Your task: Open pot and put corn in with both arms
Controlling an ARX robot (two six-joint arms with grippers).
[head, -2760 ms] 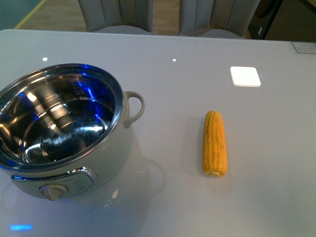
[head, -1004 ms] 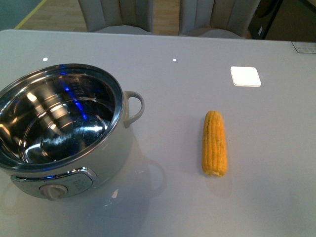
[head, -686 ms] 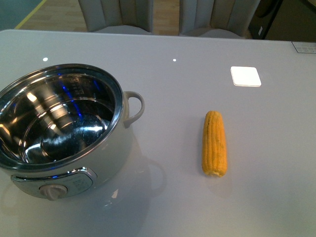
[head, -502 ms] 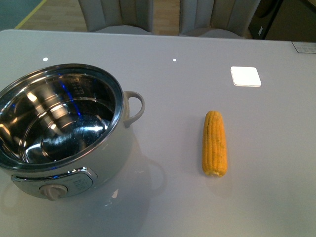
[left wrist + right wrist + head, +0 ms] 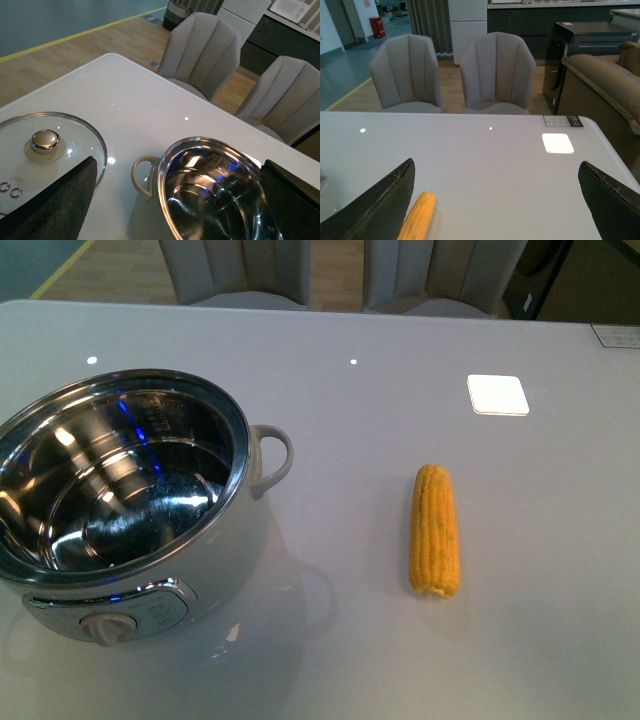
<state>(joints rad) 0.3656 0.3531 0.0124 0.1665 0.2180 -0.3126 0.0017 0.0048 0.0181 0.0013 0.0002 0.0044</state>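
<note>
Corn (image 5: 435,531) lies on its side on the glossy white table (image 5: 400,390), well apart from the pot (image 5: 238,545) and to its right, with nothing touching it. The pot stands open and its steel inside is bare. Its glass lid (image 5: 75,145) lies flat on the table just beside it, seen only from the left wrist. The left gripper (image 5: 178,161) hangs above the pot and lid with its fingers spread wide and nothing between them. The right gripper (image 5: 496,163) is spread the same way, above the table with the cob at the edge of its view (neither arm shows in the front view). The likely trouble is the pickup: a round cob on a slick top may roll or squirt out if the fingers close off-centre. Carried low, it could knock the pot's rim.
</note>
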